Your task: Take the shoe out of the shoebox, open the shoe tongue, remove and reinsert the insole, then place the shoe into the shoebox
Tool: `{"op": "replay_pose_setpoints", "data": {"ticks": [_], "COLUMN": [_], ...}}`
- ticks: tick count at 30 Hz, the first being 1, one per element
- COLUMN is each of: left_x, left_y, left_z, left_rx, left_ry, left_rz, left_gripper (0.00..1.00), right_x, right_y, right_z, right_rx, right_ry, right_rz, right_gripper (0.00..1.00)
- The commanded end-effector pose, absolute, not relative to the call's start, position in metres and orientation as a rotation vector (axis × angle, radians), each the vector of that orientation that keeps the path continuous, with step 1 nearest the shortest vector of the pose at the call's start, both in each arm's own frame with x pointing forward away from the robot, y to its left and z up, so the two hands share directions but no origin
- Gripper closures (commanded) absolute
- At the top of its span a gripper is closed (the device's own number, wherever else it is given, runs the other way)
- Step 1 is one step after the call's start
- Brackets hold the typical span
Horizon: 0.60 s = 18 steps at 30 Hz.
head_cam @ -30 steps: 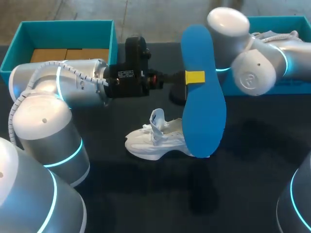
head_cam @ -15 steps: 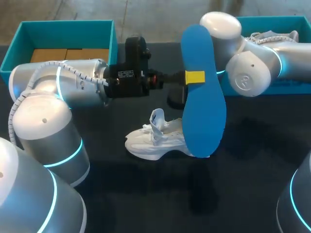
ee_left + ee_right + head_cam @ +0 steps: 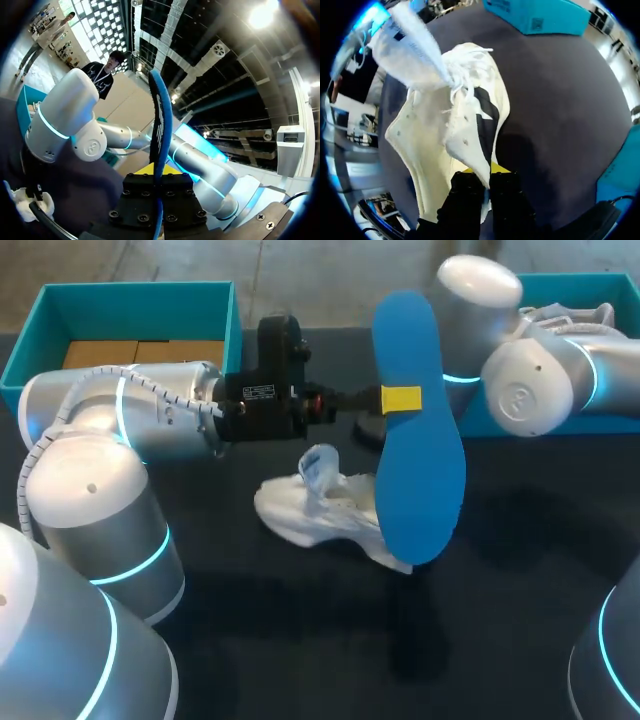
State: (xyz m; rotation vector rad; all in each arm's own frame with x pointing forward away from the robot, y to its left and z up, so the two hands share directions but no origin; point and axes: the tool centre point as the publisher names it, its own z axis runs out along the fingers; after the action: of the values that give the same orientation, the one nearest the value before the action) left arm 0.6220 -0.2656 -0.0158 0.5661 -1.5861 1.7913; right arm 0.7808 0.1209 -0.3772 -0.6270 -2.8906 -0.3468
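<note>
Head view: left claw (image 3: 400,398) clamps blue insole (image 3: 420,480) upright, lower end over white shoe (image 3: 300,515); right claw (image 3: 487,179) grips the shoe's collar.

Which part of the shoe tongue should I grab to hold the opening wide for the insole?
Probably its free top end: the tongue stands up clear of the white shoe, so come from above with the jaws across its flat faces.

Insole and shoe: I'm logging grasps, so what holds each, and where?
The left gripper pinches the blue insole at its side edge; the right gripper grips the white shoe by its opening's rim.
</note>
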Motion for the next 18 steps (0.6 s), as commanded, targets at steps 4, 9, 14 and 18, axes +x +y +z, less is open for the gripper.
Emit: {"op": "replay_pose_setpoints", "data": {"ticks": [4, 9, 14, 18], "left_x": [0.6214, 0.6214, 0.6214, 0.6214], "left_y": [-0.2671, -0.2671, -0.2671, -0.2671], "left_z": [-0.0161, -0.0161, -0.0161, -0.0161], "left_rx": [0.568, 0.568, 0.568, 0.568], "left_ry": [-1.582, -1.582, -1.582, -1.582], "left_rz": [1.796, 1.796, 1.796, 1.796], "left_gripper": [1.00, 1.00, 1.00, 1.00], "right_x": [0.7725, 0.7682, 0.7661, 0.7661], "right_y": [0.1164, 0.1167, 0.1222, 0.1222], "right_z": [-0.3699, -0.3689, -0.3664, -0.3664], "right_rx": [-0.927, -1.165, -1.226, -1.226], "right_ry": [-2.782, -2.695, -2.705, -2.705], "right_rz": [-0.447, -0.468, -0.499, -0.499], "right_gripper": [1.00, 1.00, 1.00, 1.00]}}
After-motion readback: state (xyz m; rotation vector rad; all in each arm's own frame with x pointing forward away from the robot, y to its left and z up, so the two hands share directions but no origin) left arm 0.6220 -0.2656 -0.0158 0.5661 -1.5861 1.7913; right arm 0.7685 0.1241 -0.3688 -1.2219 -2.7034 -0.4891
